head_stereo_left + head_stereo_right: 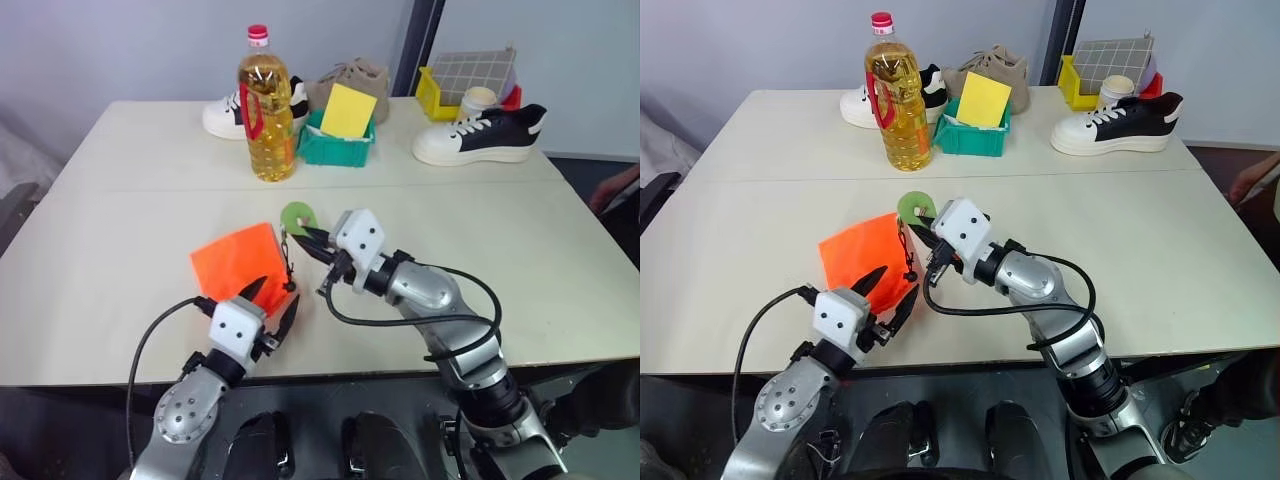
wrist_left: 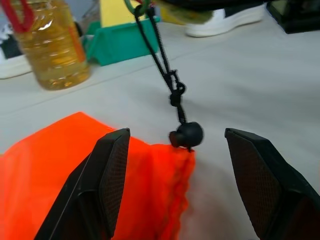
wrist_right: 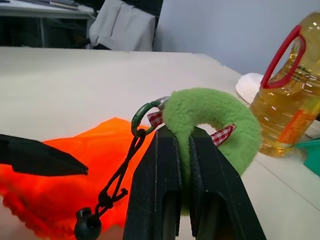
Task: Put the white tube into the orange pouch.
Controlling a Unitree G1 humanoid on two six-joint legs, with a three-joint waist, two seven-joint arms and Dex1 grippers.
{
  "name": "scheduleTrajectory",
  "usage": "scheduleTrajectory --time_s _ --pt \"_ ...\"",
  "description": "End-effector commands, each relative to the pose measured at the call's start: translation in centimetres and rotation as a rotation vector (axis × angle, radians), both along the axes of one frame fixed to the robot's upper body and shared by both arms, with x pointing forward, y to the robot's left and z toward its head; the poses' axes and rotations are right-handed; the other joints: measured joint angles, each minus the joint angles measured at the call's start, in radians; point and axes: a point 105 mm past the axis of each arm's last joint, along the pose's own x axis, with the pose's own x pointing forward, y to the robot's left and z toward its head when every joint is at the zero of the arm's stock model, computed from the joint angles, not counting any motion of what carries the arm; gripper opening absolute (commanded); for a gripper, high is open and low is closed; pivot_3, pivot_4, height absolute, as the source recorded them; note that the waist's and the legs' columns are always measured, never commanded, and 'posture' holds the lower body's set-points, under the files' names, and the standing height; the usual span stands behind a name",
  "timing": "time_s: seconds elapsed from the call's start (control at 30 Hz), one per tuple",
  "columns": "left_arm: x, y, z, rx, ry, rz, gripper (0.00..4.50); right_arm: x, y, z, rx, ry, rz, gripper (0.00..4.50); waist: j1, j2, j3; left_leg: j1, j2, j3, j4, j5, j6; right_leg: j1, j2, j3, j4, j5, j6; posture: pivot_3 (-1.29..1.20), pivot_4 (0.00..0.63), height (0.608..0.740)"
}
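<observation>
pinching green ring [image 3: 212,125] – right gripper [image 3: 186,150] | left gripper [image 2: 192,155] wide – orange pouch [image 1: 235,262]

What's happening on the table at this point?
The right tool is shut on the green ring at the end of the cord, holding it above the table. The left tool is open at the corded edge of the orange pouch, which lies flat. I can't spot the white tube.

Silver arms, white wrist blocks, black cables, seemingly ribbed black claw fingers [image 2: 112,165].
</observation>
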Motion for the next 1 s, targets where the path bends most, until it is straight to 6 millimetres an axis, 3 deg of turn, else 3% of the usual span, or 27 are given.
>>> scheduleTrajectory --time_s 0.03,0.43,1.0 --pt "0.2 -0.5 0.5 0.014 -0.028 0.034 3.24 -0.8 0.6 1.9 0.02 -0.07 0.046 0.09 0.0 0.0 0.0 0.0 0.0 0.0 0.0 0.0 0.0 0.0 0.0 0.0 0.0 0.0 0.0 0.0 0.15 0.74" --pt "1.1 -1.3 -0.2 0.022 -0.036 0.047 3.24 -0.9 0.8 1.9 0.013 -0.072 0.065 0.09 0.0 0.0 0.0 -0.001 0.0 0.0 0.0 0.0 0.001 0.0 0.0 0.0 -0.001 0.0 0.0 0.0 0.15 0.74" --pt "2.1 -1.5 0.5 -0.029 -0.067 0.05 3.24 -0.7 0.9 1.7 -0.004 -0.067 0.081 0.09 0.0 0.0 0.0 -0.001 0.0 0.0 0.0 0.0 0.001 0.0 0.0 0.0 -0.001 0.0 0.0 0.0 0.15 0.74"
